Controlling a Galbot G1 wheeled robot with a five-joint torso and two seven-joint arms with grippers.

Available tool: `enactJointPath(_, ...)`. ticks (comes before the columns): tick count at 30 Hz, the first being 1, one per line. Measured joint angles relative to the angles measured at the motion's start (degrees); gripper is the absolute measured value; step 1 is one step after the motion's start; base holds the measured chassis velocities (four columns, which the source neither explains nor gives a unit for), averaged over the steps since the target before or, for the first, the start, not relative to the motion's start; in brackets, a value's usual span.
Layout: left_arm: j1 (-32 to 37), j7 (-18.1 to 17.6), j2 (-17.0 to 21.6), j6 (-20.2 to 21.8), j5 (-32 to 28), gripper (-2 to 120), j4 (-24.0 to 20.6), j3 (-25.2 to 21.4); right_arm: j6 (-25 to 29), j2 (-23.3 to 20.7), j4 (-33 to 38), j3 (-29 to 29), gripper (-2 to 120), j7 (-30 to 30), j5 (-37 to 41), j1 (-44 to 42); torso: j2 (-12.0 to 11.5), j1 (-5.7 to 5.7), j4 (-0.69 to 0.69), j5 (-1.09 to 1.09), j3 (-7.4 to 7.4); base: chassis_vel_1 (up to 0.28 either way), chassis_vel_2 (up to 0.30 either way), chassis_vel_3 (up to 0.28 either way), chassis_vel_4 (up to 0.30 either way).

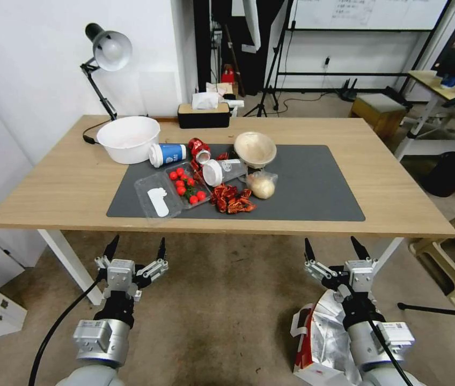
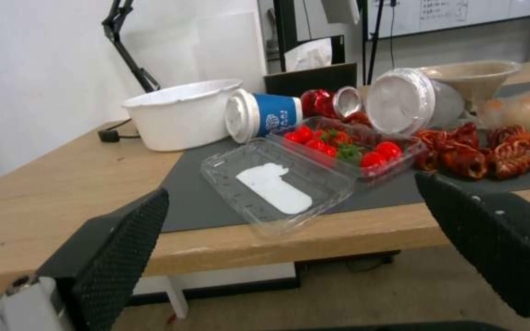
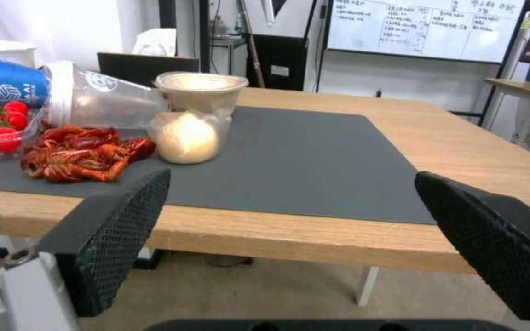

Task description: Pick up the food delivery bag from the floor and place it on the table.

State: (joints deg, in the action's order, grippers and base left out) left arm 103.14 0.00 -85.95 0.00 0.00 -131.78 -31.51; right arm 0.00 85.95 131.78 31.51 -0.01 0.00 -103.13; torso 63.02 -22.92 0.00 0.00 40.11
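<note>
right now both arms are hanging low in front of the table (image 1: pixel 66 177), and nothing is being held. the right gripper (image 1: pixel 336 248) is standing with its jaws spread wide, empty, pointing toward the table's near edge. the left gripper (image 1: pixel 136 247) is sitting the same way, wide and empty, well apart to the other side.

the food delivery bag (image 1: pixel 321 343) is lying on the floor directly beneath and behind the right gripper, close under that arm's wrist, with its foil lining facing up, a red side panel showing and a white handle (image 1: pixel 298 320) curling just beside it. the bag looks crumpled and tipped rather than standing upright.

the step in hand, as i judge it, is reaching down for the bag. doing that well probably means turning the right gripper downward and back toward the handle, and closing on the handle or the stiff top rim rather than the loose foil, which would likely slip or tear.

ahead of the right gripper, the dark grey mat (image 3: pixel 314 156) is lying bare, away from the crayfish (image 3: pixel 81 158) and the bagged bun (image 3: pixel 187 136), so that looks like the safest landing spot.
</note>
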Motion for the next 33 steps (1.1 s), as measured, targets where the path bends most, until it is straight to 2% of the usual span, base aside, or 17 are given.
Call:
enactJointPath(23,-0.07,-0.33,0.21,0.10,-0.29,100,0.00,0.10,-1.05,0.00,0.16,0.21,100,-0.31,0.03,-0.09,0.00,0.00,0.00,0.01,0.00,0.000,0.000,0.000,0.000)
enactJointPath(25,-0.66,-2.87,1.83,1.80,-2.54,100,-0.49,0.94,-4.84,-0.01,1.30,1.20,100,-1.56,0.21,-0.48,0.00,0.00,0.01,0.00,0.00,0.000,0.000,0.000,0.000)
enactJointPath(27,-0.95,-3.99,2.60,2.56,-3.52,100,-0.78,1.35,-6.37,-0.01,1.79,1.60,100,-2.10,0.30,-0.66,0.00,0.00,0.01,0.00,0.00,0.000,0.000,0.000,0.000)
enactJointPath(28,-1.26,-5.14,3.85,3.35,-4.54,100,-1.07,1.72,-7.74,-0.01,2.20,1.99,100,-2.54,0.37,-0.80,0.00,0.00,-0.04,0.00,0.00,0.000,0.000,0.000,0.000)
enactJointPath(29,-1.36,-5.76,4.24,3.73,-5.11,100,-1.09,1.95,-8.24,-0.01,2.26,2.05,100,-2.77,0.43,-0.80,0.00,0.00,0.03,-0.01,0.00,0.000,0.000,0.000,0.000)
enactJointPath(30,-1.36,-5.76,4.24,3.73,-5.11,100,-1.09,1.95,-8.24,-0.01,2.26,2.05,100,-2.77,0.43,-0.80,0.00,0.00,0.03,-0.01,0.00,0.000,0.000,0.000,0.000)
enactJointPath(33,-2.54,-10.79,7.37,7.19,-9.64,100,-2.36,3.66,-13.83,-0.05,3.74,3.57,100,-4.99,1.03,-1.12,0.00,0.00,0.00,0.01,0.00,0.000,0.000,0.000,0.000)
